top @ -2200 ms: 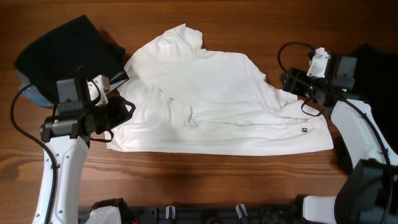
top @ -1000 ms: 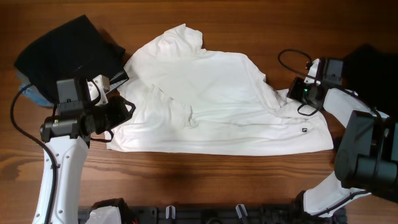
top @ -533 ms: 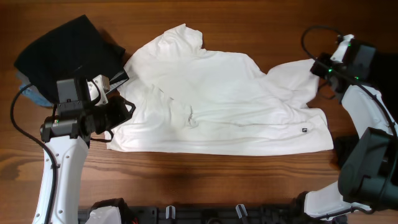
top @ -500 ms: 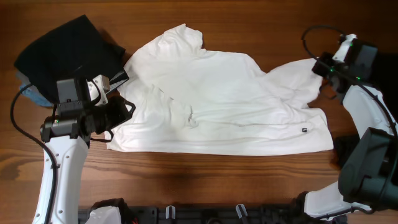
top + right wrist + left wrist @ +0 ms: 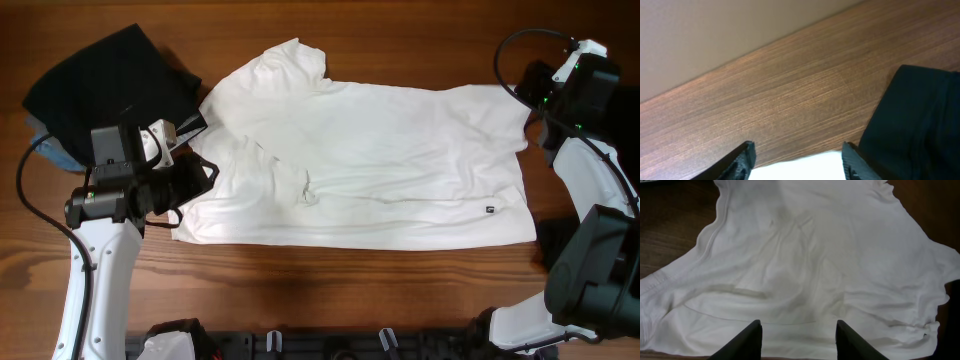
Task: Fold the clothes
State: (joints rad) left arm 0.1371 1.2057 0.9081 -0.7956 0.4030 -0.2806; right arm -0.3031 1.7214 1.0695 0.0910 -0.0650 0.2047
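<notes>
Two arms, one shirt: the white T-shirt [image 5: 380, 150] lies spread on the table [image 5: 400, 40], its long axis running side to side, with the hem tag [image 5: 490, 210] toward the right end. The left gripper [image 5: 796, 327] hovers over the shirt's left end, fingers parted, holding nothing. The right gripper [image 5: 797, 147] sits at the far right corner, fingers apart too. Only a sliver of white shows low between them, not pinched as far as I can judge. A black garment [image 5: 915, 115] lies just beside it, and a black pile [image 5: 100, 80] sits far left. Each arm is nearest its own end, so the fold likely starts with both taking the far edge.
</notes>
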